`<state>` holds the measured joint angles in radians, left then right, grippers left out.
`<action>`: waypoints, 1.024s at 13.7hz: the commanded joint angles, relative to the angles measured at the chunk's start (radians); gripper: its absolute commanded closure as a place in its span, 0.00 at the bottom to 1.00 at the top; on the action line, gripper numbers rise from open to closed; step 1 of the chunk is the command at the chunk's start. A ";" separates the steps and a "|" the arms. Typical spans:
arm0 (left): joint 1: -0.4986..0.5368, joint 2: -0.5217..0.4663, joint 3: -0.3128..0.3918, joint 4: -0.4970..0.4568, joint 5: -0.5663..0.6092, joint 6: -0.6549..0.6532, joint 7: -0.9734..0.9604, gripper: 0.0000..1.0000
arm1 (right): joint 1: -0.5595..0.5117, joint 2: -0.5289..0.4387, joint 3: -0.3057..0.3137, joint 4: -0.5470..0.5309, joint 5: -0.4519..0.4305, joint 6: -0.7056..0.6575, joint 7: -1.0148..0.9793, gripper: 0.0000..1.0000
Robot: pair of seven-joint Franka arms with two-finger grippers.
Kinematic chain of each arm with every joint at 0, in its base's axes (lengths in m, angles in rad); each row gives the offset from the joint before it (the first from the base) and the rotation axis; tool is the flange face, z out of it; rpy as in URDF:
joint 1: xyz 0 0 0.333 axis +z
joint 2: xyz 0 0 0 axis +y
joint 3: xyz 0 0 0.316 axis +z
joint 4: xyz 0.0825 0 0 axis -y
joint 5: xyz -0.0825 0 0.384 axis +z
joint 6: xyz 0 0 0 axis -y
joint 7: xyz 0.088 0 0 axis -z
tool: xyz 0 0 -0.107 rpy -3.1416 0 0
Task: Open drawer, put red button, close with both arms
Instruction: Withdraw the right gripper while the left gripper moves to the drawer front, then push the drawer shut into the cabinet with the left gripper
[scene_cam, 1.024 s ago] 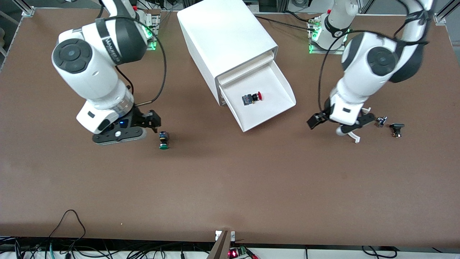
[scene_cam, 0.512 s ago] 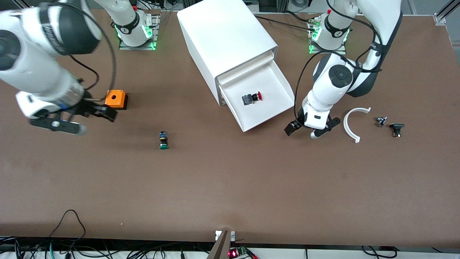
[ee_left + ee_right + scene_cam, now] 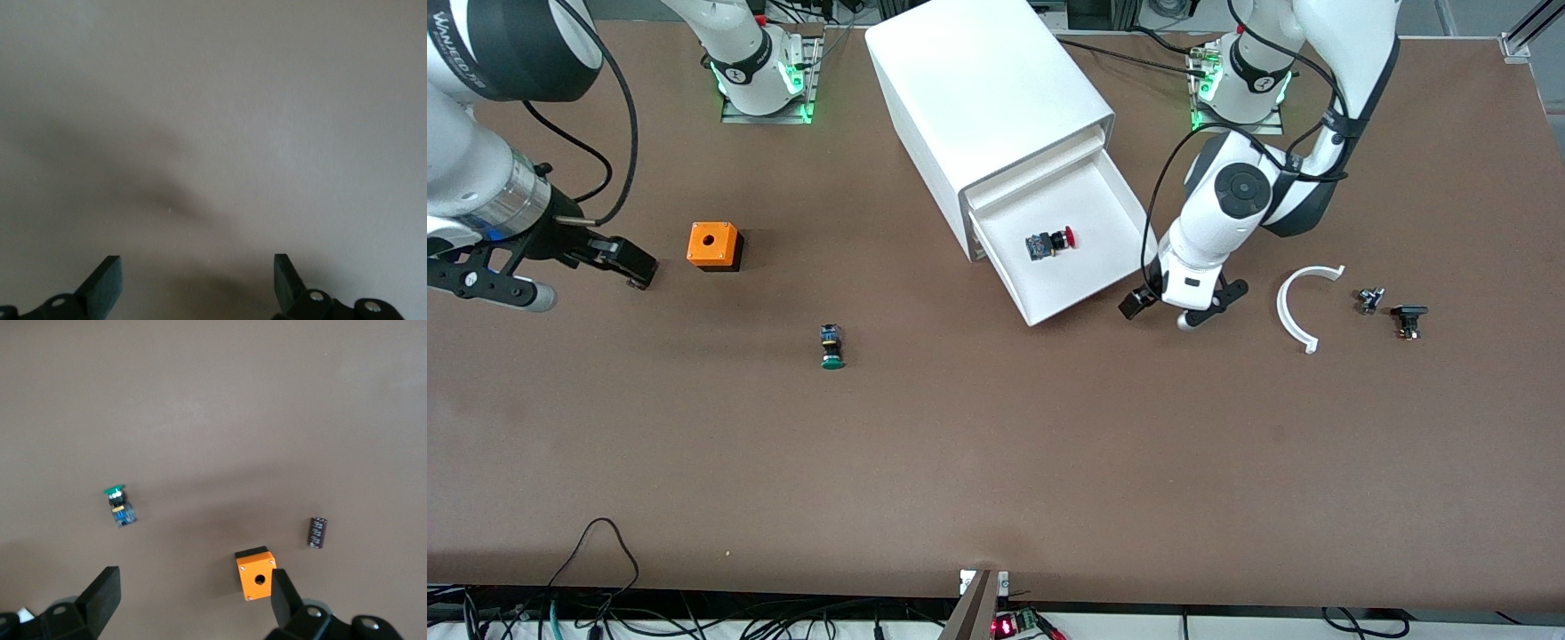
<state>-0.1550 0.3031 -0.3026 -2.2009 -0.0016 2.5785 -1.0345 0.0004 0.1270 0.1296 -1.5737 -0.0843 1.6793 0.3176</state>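
The red button (image 3: 1052, 241) lies on its side inside the open white drawer (image 3: 1092, 296) of the white cabinet (image 3: 978, 80). My left gripper (image 3: 1161, 310) is open and empty, low beside the drawer's front corner toward the left arm's end. In the left wrist view its fingers (image 3: 107, 283) stand wide apart before the plain brown-grey table top. My right gripper (image 3: 630, 265) is open and empty over the table near the right arm's end, beside the orange box (image 3: 713, 245). The right wrist view shows its open fingers (image 3: 101, 593) and the orange box (image 3: 256, 575).
A green-capped button (image 3: 831, 347) lies on the table, also in the right wrist view (image 3: 119, 505). A small dark cylinder (image 3: 317, 531) lies near the orange box. A white curved piece (image 3: 1303, 302) and two small dark parts (image 3: 1369, 300) (image 3: 1408, 318) lie toward the left arm's end.
My left gripper moved from over the white curved piece to the drawer's front corner. My right arm swung away from the green button toward its end of the table, uncovering the orange box.
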 commanded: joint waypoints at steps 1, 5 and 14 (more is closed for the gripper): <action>-0.023 -0.032 -0.035 -0.031 0.012 -0.017 -0.012 0.00 | -0.034 -0.090 0.012 -0.121 0.024 0.016 -0.077 0.00; -0.023 -0.047 -0.121 -0.034 0.012 -0.087 -0.010 0.00 | -0.036 -0.109 -0.077 -0.175 0.034 0.045 -0.234 0.00; -0.018 -0.065 -0.296 -0.036 0.003 -0.178 -0.010 0.00 | -0.037 -0.241 -0.117 -0.374 0.061 0.120 -0.302 0.00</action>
<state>-0.1818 0.2672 -0.5959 -2.2190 -0.0011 2.4201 -1.0397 -0.0310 -0.0743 0.0124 -1.9160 -0.0376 1.8170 0.0545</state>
